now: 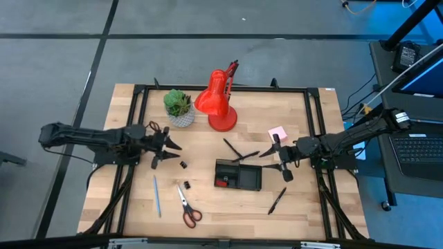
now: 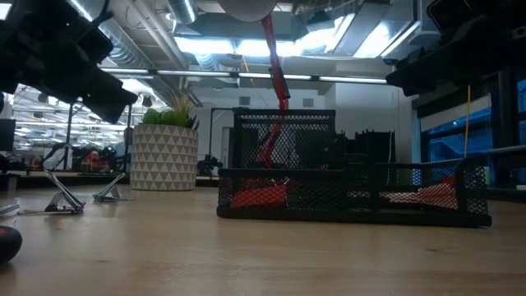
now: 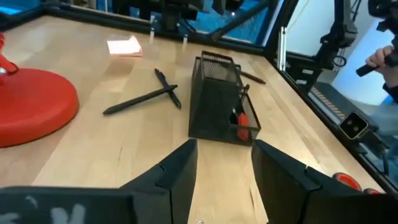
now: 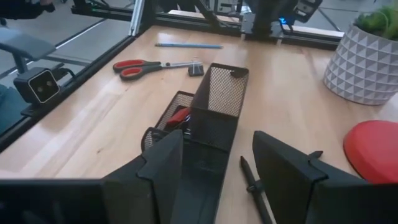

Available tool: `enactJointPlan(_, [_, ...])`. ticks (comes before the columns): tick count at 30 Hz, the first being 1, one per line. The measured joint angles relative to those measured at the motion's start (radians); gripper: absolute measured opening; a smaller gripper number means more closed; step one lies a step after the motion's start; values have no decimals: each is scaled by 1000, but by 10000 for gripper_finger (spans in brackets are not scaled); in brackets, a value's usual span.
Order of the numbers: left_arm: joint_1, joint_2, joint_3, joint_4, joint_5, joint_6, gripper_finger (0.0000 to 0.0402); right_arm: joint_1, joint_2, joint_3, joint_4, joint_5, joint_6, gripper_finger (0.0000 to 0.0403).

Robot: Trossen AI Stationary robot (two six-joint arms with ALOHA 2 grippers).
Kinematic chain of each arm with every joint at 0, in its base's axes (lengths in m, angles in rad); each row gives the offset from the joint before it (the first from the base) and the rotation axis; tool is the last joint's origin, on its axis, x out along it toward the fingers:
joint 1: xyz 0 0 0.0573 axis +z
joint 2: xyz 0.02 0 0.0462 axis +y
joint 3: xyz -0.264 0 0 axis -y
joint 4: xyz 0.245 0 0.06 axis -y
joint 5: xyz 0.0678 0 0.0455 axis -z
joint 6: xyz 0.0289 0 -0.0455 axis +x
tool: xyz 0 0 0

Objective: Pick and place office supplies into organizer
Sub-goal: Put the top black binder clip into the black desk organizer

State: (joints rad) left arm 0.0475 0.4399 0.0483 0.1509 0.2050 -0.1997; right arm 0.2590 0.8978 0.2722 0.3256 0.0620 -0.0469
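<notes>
The black mesh organizer (image 1: 237, 174) stands near the table's middle with a small red block (image 1: 221, 182) inside. Red-handled scissors (image 1: 187, 206) and a thin blue pen (image 1: 157, 196) lie on the wood near the front left. A small black clip (image 1: 183, 165) lies beside them. Two black pens (image 1: 239, 151) lie crossed behind the organizer, and a third one (image 1: 277, 200) to its right. A pink sticky-note pad (image 1: 278, 133) lies at the back right. My left gripper (image 1: 169, 149) hovers open, left of the organizer. My right gripper (image 1: 278, 158) hovers open at its right.
A big red desk lamp (image 1: 220, 104) and a potted plant (image 1: 180, 107) stand at the back of the table. A black metal frame (image 1: 138, 93) runs around the table's edges. Bare wood lies in front of the organizer. A person's hand (image 3: 379, 59) shows beyond the table.
</notes>
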Motion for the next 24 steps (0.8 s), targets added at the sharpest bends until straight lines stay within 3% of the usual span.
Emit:
enactJointPlan(9, [0, 233, 0, 142, 80, 2, 152, 0, 0, 0, -1, -1, 12, 197])
enactJointPlan(24, [1, 565, 1, 365, 72, -29, 143, 0, 0, 1, -3, -2, -14, 197])
